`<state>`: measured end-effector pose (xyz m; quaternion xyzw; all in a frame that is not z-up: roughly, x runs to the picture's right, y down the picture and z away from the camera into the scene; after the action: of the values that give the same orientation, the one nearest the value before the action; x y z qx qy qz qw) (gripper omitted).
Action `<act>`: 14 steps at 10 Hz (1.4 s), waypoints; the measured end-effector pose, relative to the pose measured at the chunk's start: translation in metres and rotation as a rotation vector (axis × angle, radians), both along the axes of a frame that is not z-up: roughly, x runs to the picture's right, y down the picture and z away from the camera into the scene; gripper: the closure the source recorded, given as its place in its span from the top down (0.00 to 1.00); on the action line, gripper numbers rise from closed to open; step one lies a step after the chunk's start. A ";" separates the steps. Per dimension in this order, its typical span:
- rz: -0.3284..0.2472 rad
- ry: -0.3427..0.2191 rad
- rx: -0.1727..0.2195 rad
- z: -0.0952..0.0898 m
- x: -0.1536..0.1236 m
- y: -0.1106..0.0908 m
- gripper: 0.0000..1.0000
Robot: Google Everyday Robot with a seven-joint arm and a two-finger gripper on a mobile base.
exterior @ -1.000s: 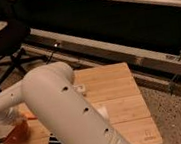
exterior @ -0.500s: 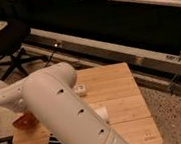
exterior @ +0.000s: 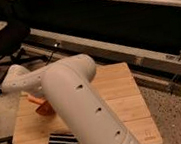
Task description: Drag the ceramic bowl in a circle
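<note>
Ceramic bowl [exterior: 45, 110]: orange-red sliver at left-centre of frame above wooden table [exterior: 122, 94], mostly behind white arm [exterior: 84, 112]. Gripper hidden behind arm, closed; contact unseen. Likely mid-carry. Next: a steady curved pull, clear of striped block [exterior: 63, 140].

The arm's far link [exterior: 20, 81] swings in from the table's [exterior: 123, 93] left edge toward its middle, and the thick near link [exterior: 84, 112] now covers more of the wood. The ceramic bowl [exterior: 45, 109] shifts rightward with it, the pincer hidden beneath the far link. The striped block [exterior: 63, 140] shows more fully.
</note>
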<state>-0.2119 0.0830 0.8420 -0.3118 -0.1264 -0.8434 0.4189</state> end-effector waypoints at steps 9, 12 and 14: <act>-0.226 -0.066 -0.178 -0.126 0.074 0.177 0.00; -0.304 -0.190 -0.231 -0.160 0.021 0.219 0.00; -0.342 -0.278 -0.251 -0.176 -0.033 0.243 0.00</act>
<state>-0.2449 0.3255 0.6662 -0.2594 -0.2317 -0.9145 0.2068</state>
